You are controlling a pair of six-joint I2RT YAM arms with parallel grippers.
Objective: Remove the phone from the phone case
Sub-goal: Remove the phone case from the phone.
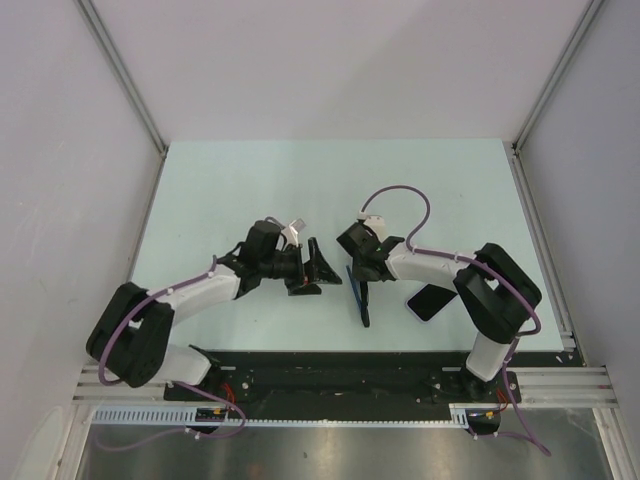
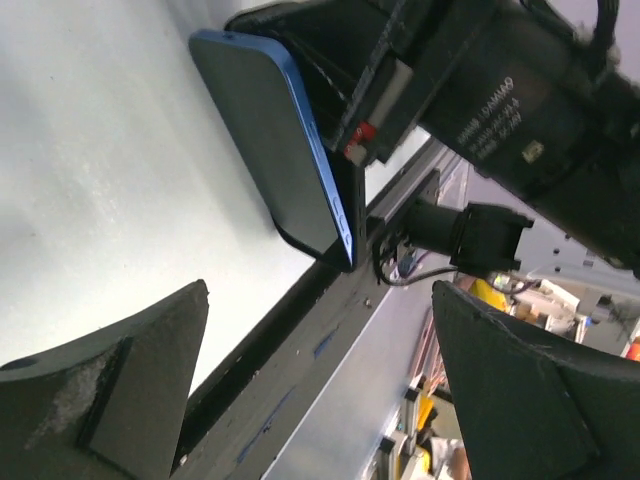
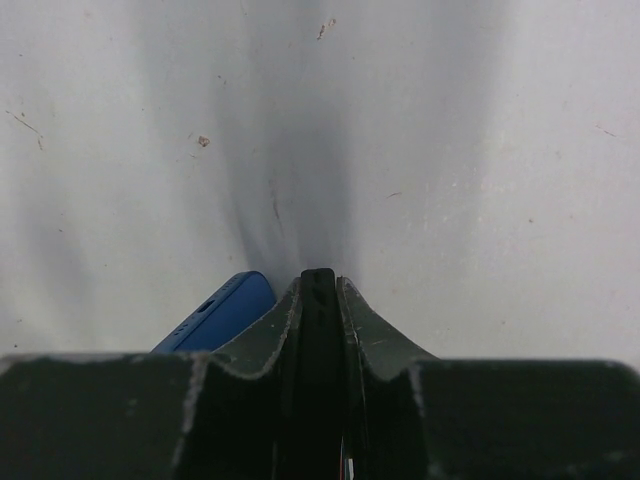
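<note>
The right gripper point(image 1: 360, 284) has its 2 jaws pressed together on the thin edge of a flat black phone point(image 3: 318, 300) case, which juts past the fingertips. A smooth blue phone point(image 2: 322, 175) with rounded corners leans beside it, and 1 blue corner shows just left of that gripper. The phone stands on edge, tilted, its dark face bare, with small buttons along the blue side. Whether it touches the pale green table point(image 1: 230, 190) I cannot tell. The left gripper point(image 1: 316, 266) hangs just left of the right gripper, jaws wide apart, empty. A dark flat slab point(image 1: 430, 302) with a pale rim lies flat to that gripper's right.
</note>
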